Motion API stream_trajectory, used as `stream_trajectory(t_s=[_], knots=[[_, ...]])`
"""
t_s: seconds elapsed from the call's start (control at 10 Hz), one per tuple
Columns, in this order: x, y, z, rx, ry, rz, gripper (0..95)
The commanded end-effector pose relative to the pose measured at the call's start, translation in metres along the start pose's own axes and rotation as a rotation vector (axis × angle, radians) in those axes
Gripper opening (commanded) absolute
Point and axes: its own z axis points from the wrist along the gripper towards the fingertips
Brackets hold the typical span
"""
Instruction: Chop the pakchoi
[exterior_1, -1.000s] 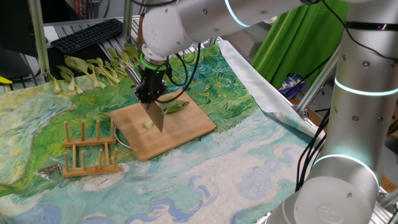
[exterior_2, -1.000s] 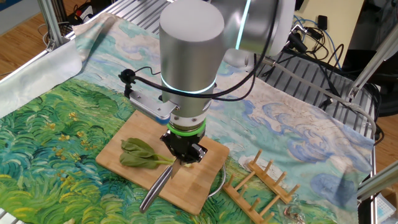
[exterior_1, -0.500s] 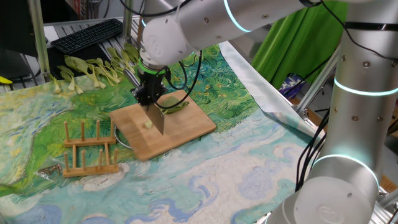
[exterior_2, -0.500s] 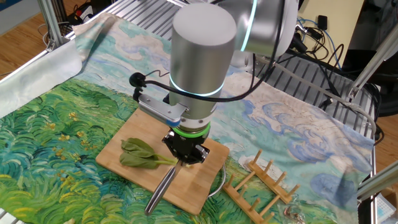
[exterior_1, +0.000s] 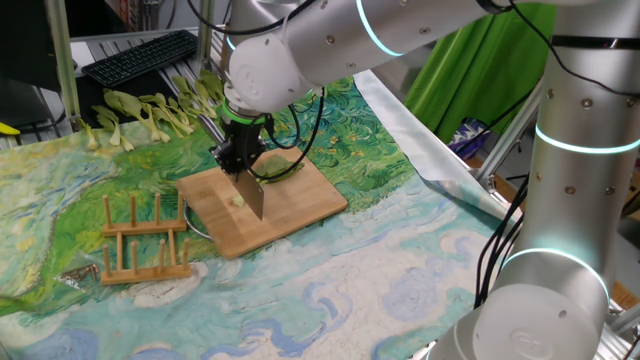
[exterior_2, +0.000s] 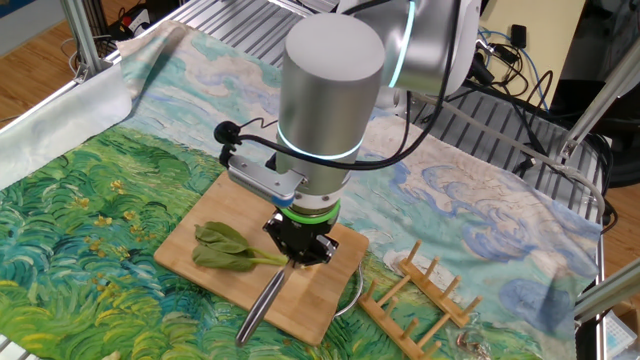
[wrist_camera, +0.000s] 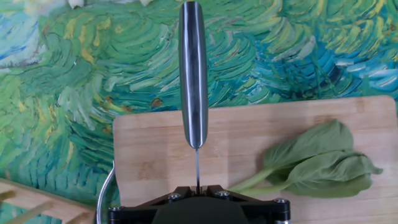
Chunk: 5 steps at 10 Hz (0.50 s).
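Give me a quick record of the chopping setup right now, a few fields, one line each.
tool: tool shut on knife, pointing down over the board
knife: blade edge down on the cutting board
pakchoi: pakchoi lies on the board beside the blade, leaves intact
cut piece: small pale piece on the board by the blade
spare greens: whole pakchoi row on the cloth
rack: wooden rack beside the board

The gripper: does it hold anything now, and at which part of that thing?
The gripper is shut on a knife, apparently near where the steel handle meets the blade, which hangs down to the cutting board.
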Motion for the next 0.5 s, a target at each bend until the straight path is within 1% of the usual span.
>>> stream_trajectory(t_s=[0.1,0.4,0.5], knots=[[0.0016,-0.0019,0.0010,0.000,-0.001,-0.011,0.0],[0.0022,-0.0076,0.0036,-0.002,-0.003,-0.025,0.0],[0.0043,-0.0073,0.0045,-0.002,-0.005,-0.024,0.0]])
